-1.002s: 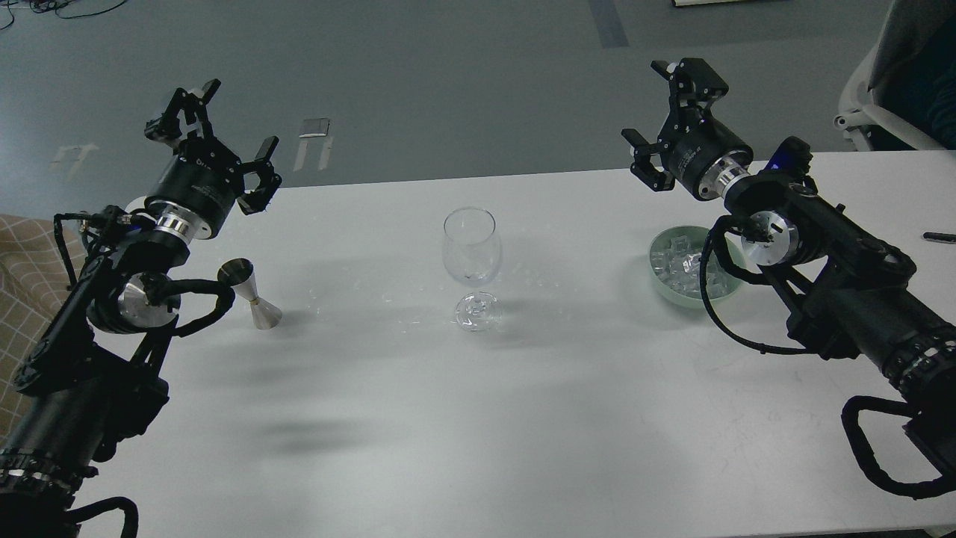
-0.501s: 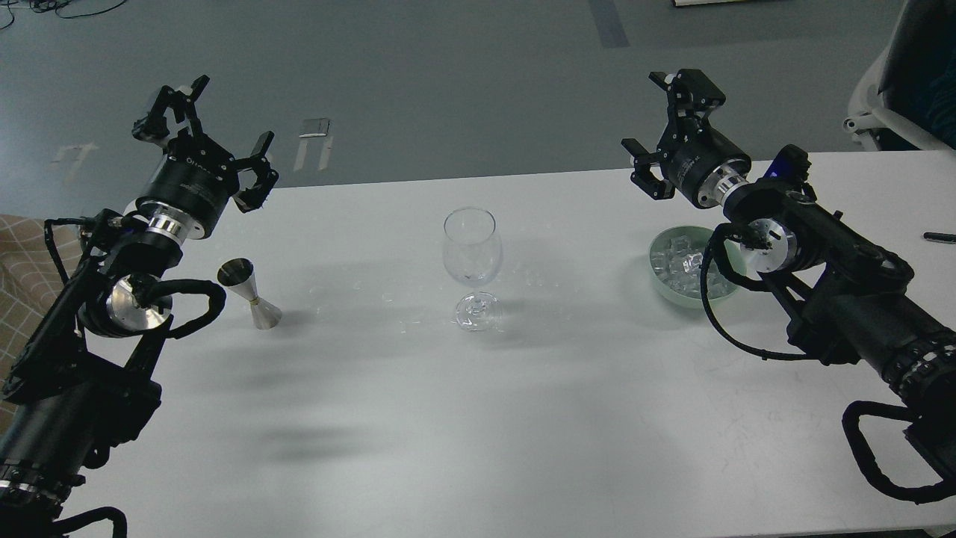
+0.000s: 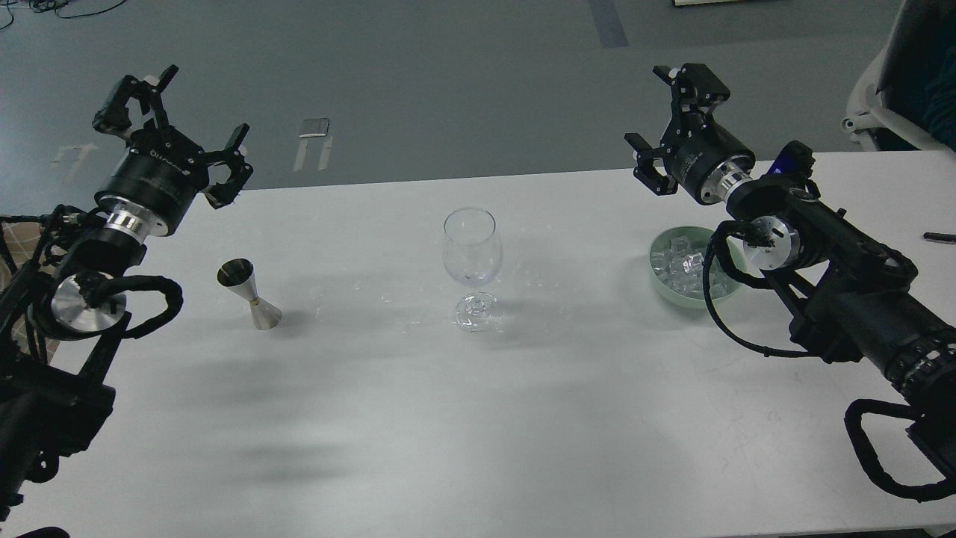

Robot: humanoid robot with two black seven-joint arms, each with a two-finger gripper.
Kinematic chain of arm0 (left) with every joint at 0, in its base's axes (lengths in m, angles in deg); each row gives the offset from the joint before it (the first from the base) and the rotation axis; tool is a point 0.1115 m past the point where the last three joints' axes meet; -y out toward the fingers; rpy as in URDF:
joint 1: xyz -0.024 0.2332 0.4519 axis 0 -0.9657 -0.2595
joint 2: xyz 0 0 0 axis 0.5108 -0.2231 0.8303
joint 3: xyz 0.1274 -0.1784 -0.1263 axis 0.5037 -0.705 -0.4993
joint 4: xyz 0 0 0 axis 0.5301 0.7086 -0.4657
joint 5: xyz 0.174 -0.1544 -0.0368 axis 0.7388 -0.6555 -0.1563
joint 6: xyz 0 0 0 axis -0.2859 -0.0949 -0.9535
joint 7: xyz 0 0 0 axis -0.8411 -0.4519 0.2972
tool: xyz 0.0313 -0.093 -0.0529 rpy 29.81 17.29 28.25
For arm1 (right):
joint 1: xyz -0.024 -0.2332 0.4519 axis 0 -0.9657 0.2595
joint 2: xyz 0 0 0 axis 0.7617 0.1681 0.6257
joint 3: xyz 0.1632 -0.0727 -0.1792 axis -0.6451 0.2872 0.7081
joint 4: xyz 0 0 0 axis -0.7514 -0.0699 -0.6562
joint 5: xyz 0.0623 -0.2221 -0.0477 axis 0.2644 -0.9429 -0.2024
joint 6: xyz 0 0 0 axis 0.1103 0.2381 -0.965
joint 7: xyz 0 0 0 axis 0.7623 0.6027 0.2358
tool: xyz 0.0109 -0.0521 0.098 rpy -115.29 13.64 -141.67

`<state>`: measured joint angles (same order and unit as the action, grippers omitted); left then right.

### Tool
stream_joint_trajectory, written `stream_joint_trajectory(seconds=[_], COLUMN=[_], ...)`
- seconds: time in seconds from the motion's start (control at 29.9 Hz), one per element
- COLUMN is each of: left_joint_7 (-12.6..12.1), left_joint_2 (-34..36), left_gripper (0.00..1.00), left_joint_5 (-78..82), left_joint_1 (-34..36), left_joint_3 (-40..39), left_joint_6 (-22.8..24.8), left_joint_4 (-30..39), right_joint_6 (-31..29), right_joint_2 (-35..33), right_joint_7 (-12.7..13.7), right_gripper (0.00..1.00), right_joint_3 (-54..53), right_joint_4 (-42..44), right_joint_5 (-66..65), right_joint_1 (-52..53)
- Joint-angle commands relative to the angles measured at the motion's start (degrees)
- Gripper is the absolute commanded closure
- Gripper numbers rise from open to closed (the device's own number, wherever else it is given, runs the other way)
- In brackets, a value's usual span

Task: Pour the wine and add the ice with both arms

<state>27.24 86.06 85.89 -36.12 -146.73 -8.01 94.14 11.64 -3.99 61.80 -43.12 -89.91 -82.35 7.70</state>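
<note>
Tools first: my left tool (image 3: 173,119) is up in the air at the far left, past the back edge of the white surface (image 3: 478,418). Its black fingers (image 3: 131,97) are spread wide apart and hold nothing. My left arm (image 3: 82,299) bends down from it to the near left corner, with a shiny round joint and a looping black cable.

My right tool (image 3: 670,119) is up in the air at the far right, also by the back edge of the surface. Its fingers are spread apart too, and nothing is between them. My right arm (image 3: 836,299) runs from it down to the near right corner. Part of this arm and its cable cross in front of the green bowl (image 3: 661,288).

The green bowl sits on the surface just below my right tool. The ice (image 3: 676,267) lies in the bowl, many small clear cubes piled together.

A steel jigger (image 3: 252,294) stands upright on the surface near my left arm, not touching it. I cannot tell if any wine is in it.

A clear glass (image 3: 470,269) with a stem stands upright in the middle of the surface, between the jigger and the bowl and well apart from both. It looks empty, but I cannot be sure. Small wet spots shine on the surface around its foot.

A small dark pen-like thing (image 3: 939,237) lies at the far right edge.
</note>
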Motion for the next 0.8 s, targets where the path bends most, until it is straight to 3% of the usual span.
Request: stream_joint_trajectory(seconds=[0.0,0.07,0.2,0.33,0.43,0.77], left_joint_7=[-4.07,-9.07,-11.03,-13.31,-13.49,-14.19], left_joint_2=[4.19,5.34,5.25,4.38,2.89,-3.53], left_gripper=[0.04,0.03,0.03,0.03,0.04,0.04], left_joint_5=[-7.48,-14.68,-15.67,-15.59,-15.59,-15.59], left_joint_1=[-4.07,-9.25,-15.94,-27.09,-33.15,-38.01], left_joint_3=[-1.63,-5.66,-11.47,-16.31,-18.07,-18.96], left_joint_6=[-1.15,-4.13,-4.32,-2.57,-0.72,-1.15], left_joint_4=[4.64,8.24,12.82,19.14,20.73,19.60], right_joint_6=[0.01,0.10,0.10,0.10,0.18,0.27], right_joint_2=[0.22,0.49,0.57,0.40,0.31,0.66], right_joint_7=[0.05,-0.04,-0.04,-0.04,-0.04,-0.04], right_gripper=[0.00,0.00,0.00,0.00,0.00,0.00], right_joint_3=[0.01,0.10,0.18,0.10,0.18,0.27], right_joint_4=[0.09,0.27,0.27,0.53,0.62,0.62], right_joint_5=[-0.01,-0.01,-0.10,-0.10,-0.10,-0.10], right_joint_1=[0.08,0.17,0.17,0.00,-0.09,-0.36])
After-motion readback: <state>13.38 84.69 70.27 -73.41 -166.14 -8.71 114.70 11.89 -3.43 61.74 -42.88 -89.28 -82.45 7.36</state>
